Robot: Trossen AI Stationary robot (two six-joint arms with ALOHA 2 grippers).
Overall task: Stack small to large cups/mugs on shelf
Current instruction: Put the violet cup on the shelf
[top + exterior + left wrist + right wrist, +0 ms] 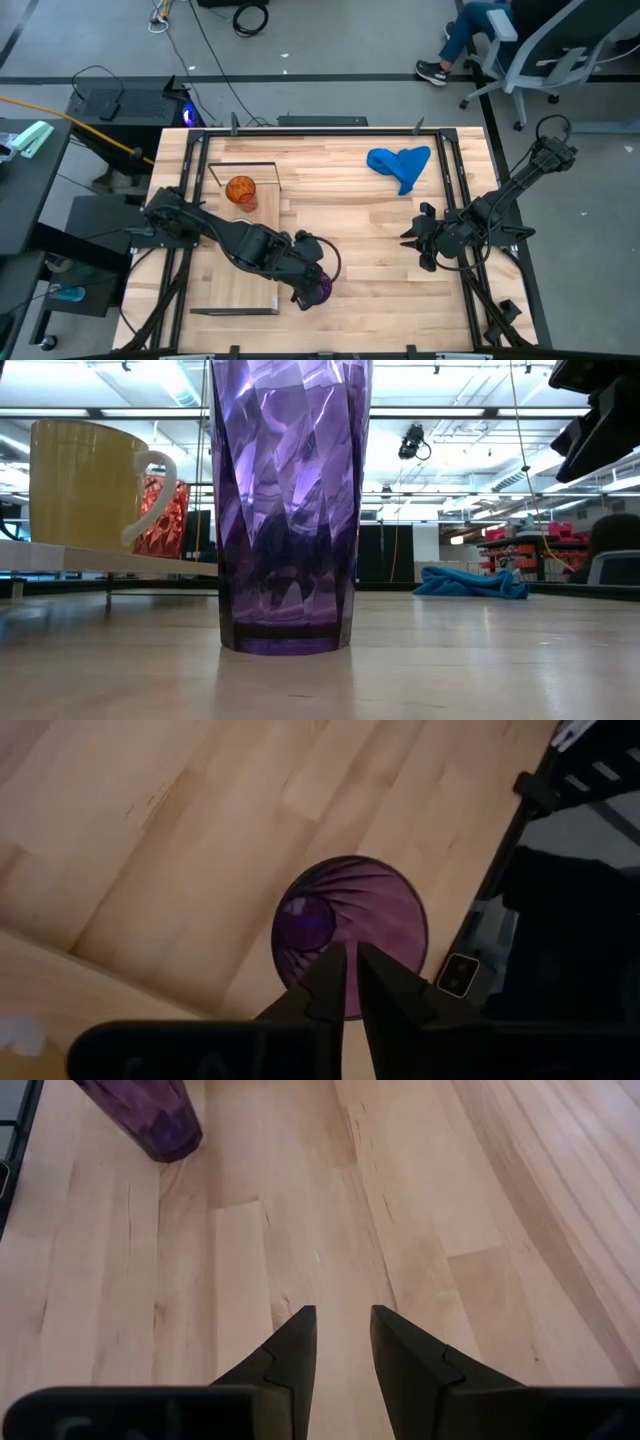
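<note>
The faceted purple translucent cup [290,510] stands upright on the plank tabletop [380,230], just off the near corner of the long pale-wood shelf with its thin dark metal frame [262,298]; looking down into it from the left wrist view, the cup appears to hold nothing, only the ribbed walls and the round base showing. On the shelf, toward its far end, sits the ribbed orange translucent cup [241,190]; nothing shows inside it from above. The low view puts a mug with a white handle [88,485] on the shelf too, its body looking yellowish there, the orange cup just behind it; from above the mug is hidden under the left arm, so where it stands on the board I cannot tell.

The left gripper [350,982] hangs right over the purple cup, its fingers drawn to a narrow slit above the rim; whether the tips touch the rim I cannot make out, and they hold nothing that I can see. The right gripper [342,1328] waits over bare planks on the right side of the table, fingers a narrow way apart and empty; the purple cup's base shows well off from it.

A crumpled blue cloth [400,164] lies at the far side of the table.
</note>
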